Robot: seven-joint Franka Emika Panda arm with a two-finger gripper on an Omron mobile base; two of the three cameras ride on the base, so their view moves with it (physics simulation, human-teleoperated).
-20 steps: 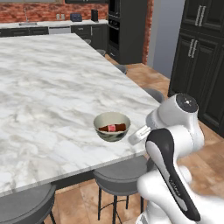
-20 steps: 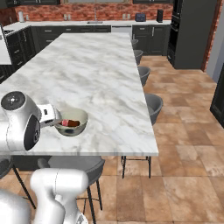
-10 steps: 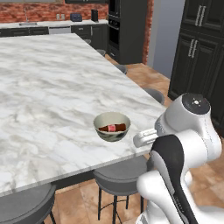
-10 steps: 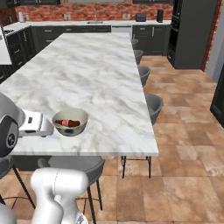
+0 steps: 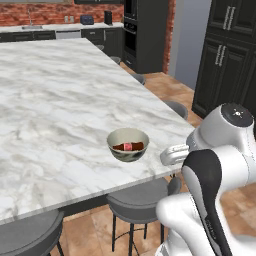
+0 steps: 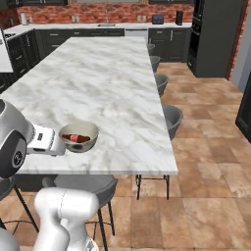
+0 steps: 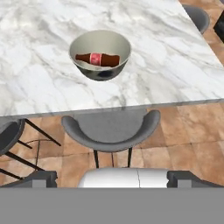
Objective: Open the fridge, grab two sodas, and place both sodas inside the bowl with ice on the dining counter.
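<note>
Our empty hand (image 7: 112, 177) hangs wide open beside the tabletop (image 5: 50, 100); a bottle (image 7: 97, 59) lies in the bowl (image 7: 80, 43). We fear swinging back could knock the bowl off its near edge.

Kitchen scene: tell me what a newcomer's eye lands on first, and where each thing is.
The huge white marble counter dominates, running back toward the brick wall. Near its front edge sits the bowl with a brown bottle lying on its side inside. The white arm looms beside it, its open gripper pulled back over a grey stool below the edge.
</note>
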